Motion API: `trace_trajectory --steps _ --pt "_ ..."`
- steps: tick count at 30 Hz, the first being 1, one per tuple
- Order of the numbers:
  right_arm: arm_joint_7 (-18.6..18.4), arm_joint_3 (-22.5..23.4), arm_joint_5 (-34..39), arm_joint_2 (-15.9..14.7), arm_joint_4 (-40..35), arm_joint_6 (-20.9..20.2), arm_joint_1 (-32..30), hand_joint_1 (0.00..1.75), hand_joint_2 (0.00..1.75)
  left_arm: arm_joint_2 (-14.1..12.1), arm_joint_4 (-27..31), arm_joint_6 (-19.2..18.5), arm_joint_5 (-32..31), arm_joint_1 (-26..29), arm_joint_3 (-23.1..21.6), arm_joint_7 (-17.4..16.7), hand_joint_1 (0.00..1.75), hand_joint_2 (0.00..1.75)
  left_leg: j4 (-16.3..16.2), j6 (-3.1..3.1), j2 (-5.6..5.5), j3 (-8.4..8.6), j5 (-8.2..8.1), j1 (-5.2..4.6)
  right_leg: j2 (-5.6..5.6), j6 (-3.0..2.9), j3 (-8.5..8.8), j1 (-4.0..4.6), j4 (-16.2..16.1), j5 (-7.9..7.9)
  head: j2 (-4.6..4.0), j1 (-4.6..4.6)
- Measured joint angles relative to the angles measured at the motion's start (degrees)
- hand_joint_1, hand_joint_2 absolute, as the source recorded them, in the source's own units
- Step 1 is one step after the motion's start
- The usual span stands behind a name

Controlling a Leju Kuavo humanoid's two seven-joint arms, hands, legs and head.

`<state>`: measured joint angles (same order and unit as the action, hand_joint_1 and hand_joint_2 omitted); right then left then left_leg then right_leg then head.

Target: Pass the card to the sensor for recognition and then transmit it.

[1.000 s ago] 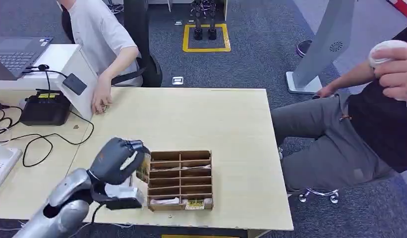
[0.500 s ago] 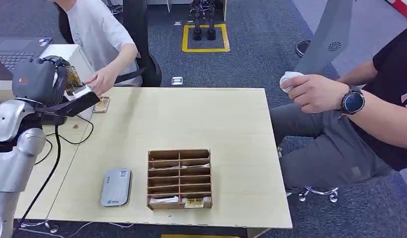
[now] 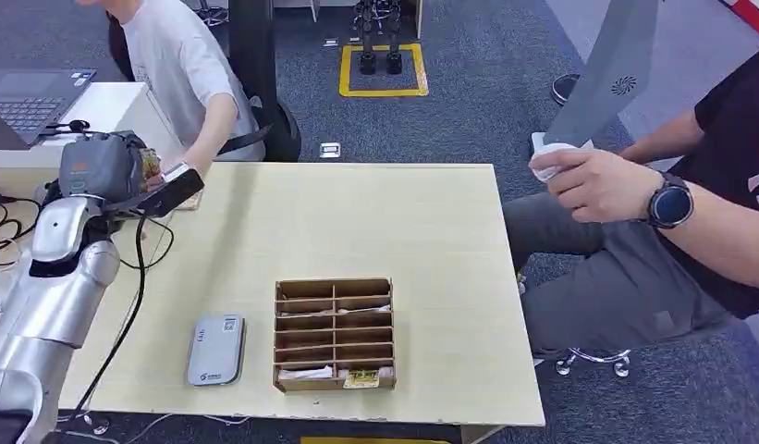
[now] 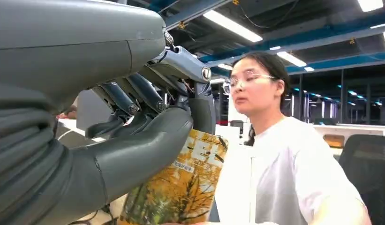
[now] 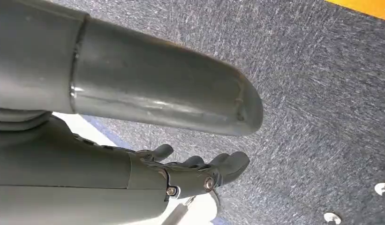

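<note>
Taking the divided wooden box (image 3: 336, 335) as landmark: bare tabletop (image 3: 357, 222) is lying open beyond it, right up to the far edge. Just beside it, toward the robot's left, a grey sensor (image 3: 215, 349) is sitting. Far beyond it on that side, the left hand (image 3: 103, 166), gripping a card (image 3: 150, 164), and a seated person's arm (image 3: 209, 125) are crowding the corner.

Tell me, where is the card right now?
The card is held in the left robot hand, raised at the table's far left corner, just in front of the person in the white shirt.
</note>
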<state>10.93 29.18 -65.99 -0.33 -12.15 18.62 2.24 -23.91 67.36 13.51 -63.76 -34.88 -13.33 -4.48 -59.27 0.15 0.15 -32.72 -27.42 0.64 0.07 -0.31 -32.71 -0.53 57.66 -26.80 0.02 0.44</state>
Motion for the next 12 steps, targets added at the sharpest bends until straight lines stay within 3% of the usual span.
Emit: trace_trajectory --steps 1,2,9,12 --pt "0.0 0.0 0.0 0.0 0.0 0.0 0.0 0.00 0.00 0.1 -0.2 0.0 0.0 -0.1 0.0 0.0 0.21 1.75 0.0 0.00 0.00 0.00 0.00 0.00 0.00 -0.02 0.00 0.00 0.0 0.01 -0.02 0.00" --pt "0.0 0.0 0.0 0.0 0.0 0.0 0.0 0.00 0.00 0.3 -0.4 0.0 -0.1 -0.2 0.0 0.0 0.00 1.75 0.0 0.00 0.00 0.00 0.00 0.00 0.00 -0.02 0.00 0.00 0.0 0.01 -0.02 0.00" --pt "0.3 0.0 0.4 0.0 0.0 0.0 0.0 0.00 0.00 0.5 -0.9 1.5 0.0 -0.2 0.0 0.4 0.00 1.75 0.0 0.00 0.00 -0.06 0.00 0.00 -0.01 -0.02 0.01 0.00 0.0 0.01 -0.02 0.00" --pt "1.0 0.5 1.4 0.1 0.0 0.2 -0.1 0.00 0.00 -0.7 -0.1 6.5 0.6 2.2 0.3 0.5 0.00 1.75 0.0 -0.01 0.16 -0.06 -0.01 -0.01 0.11 -0.02 0.04 -0.01 0.1 0.02 0.00 0.02"
